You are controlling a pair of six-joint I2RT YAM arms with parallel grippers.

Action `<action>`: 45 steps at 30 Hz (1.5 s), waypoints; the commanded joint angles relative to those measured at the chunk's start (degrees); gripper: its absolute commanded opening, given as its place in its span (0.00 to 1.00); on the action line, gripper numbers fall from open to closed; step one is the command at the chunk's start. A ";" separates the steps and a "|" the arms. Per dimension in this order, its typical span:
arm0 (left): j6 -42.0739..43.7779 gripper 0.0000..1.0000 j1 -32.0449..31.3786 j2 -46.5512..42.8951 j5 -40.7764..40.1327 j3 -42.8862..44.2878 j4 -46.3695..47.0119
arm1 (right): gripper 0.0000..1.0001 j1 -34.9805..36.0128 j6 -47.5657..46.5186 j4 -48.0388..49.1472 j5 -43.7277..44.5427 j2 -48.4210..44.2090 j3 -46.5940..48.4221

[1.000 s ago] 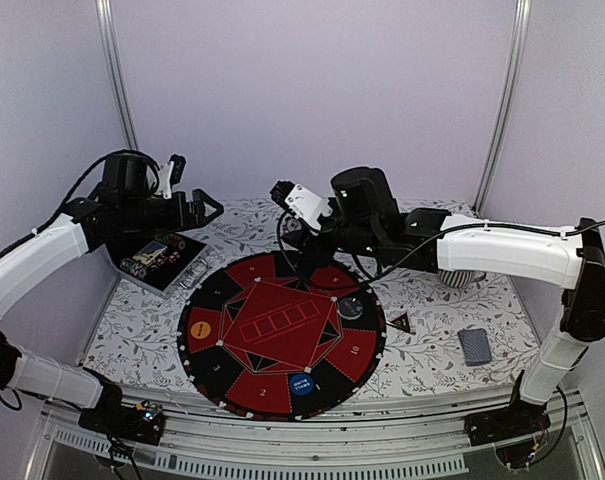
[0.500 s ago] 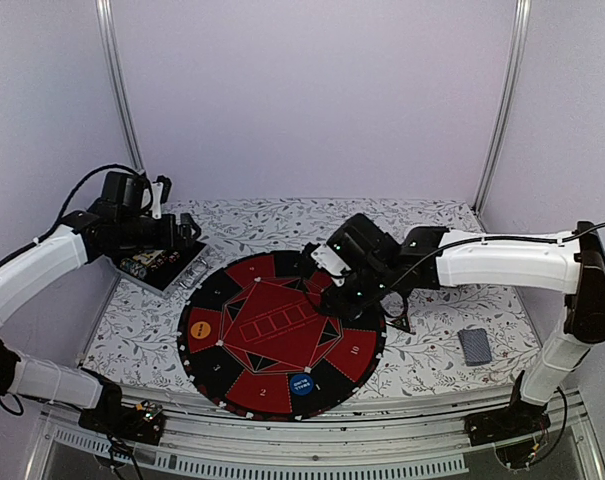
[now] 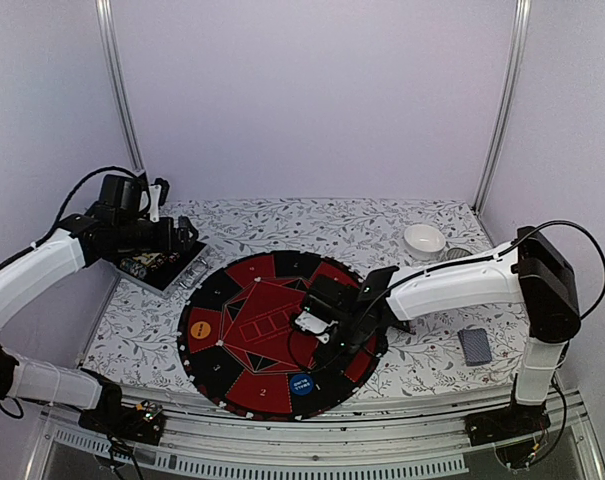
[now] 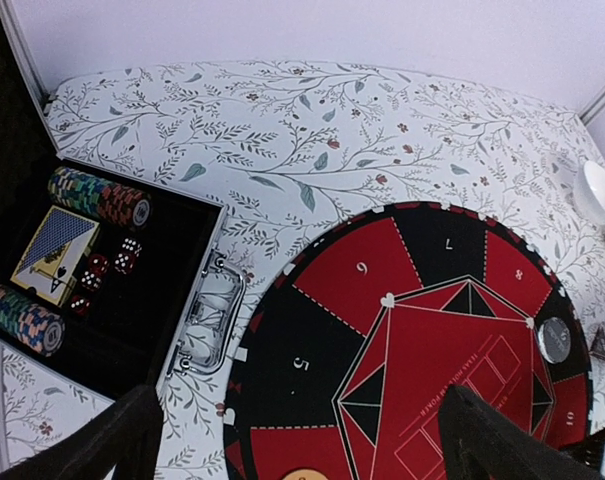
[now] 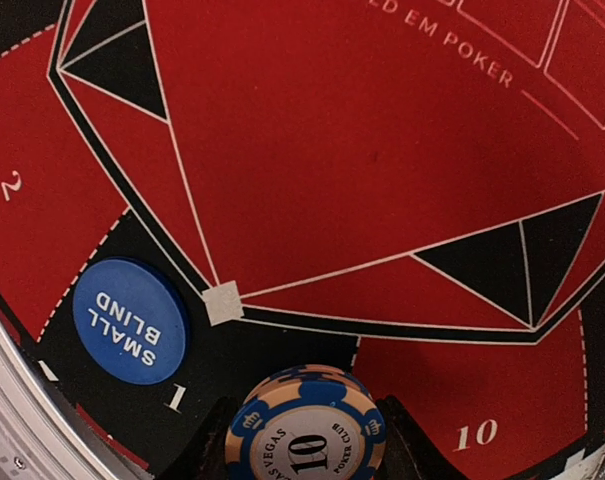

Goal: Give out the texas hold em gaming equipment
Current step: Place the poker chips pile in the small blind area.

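Now that the right gripper (image 3: pixel 329 340), half closed on a chip stack (image 5: pixel 304 432), has swung to the mat (image 3: pixel 244 375) at lower centre of the frame, setting down should follow, while the left gripper (image 3: pixel 180 239) gapes empty.

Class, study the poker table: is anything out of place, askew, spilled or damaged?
Nothing is spilled or damaged. One deck lies off the mat, on the cloth at the right, at a slight angle to the table edge. The blue chip sits squarely between the right fingers.

from above, right tool (image 5: pixel 302 450) tips buried under own wrist; chip stack (image 5: pixel 304 425) cropped at bottom edge; case (image 4: pixel 152 300) chopped left
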 commanded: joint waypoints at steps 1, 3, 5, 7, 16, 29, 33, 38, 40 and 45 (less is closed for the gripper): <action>1.37 0.98 0.53 -0.64 -0.40 -0.25 -0.68 | 0.02 0.53 -0.63 -0.16 -1.39 2.86 0.41; 1.65 0.98 0.56 -0.65 -0.62 -0.13 -0.78 | 0.02 0.89 -0.86 -0.51 -1.27 3.64 0.13; 1.73 0.98 0.51 -0.68 -0.87 -0.04 -0.78 | 0.02 1.26 -1.08 -0.83 -1.06 4.07 -0.14; 1.72 0.98 0.62 -0.55 -0.93 -0.04 -0.79 | 0.02 1.48 -1.18 -0.85 -0.96 4.20 -0.17; 1.99 0.98 0.62 -0.55 -0.94 0.22 -1.00 | 0.02 3.26 -2.13 -0.48 0.16 4.11 0.47; 2.58 0.98 0.68 -0.29 -1.03 0.96 -1.11 | 0.41 3.22 -2.51 -2.08 3.83 4.33 -0.52; 2.84 0.98 0.67 -0.42 -1.12 0.85 -1.22 | 0.44 3.22 -2.28 -2.35 4.19 4.45 -0.42; 2.66 0.98 0.78 -0.57 -1.40 0.76 -1.70 | 0.48 3.22 -1.82 -3.28 4.58 4.36 0.07; 2.37 0.98 0.83 -0.76 -1.26 0.60 -1.66 | 0.50 3.25 -1.80 -3.28 4.58 4.17 0.18; 2.34 0.98 0.97 -1.00 -1.25 0.16 -1.72 | 0.57 3.26 -1.71 -3.61 4.41 3.74 0.68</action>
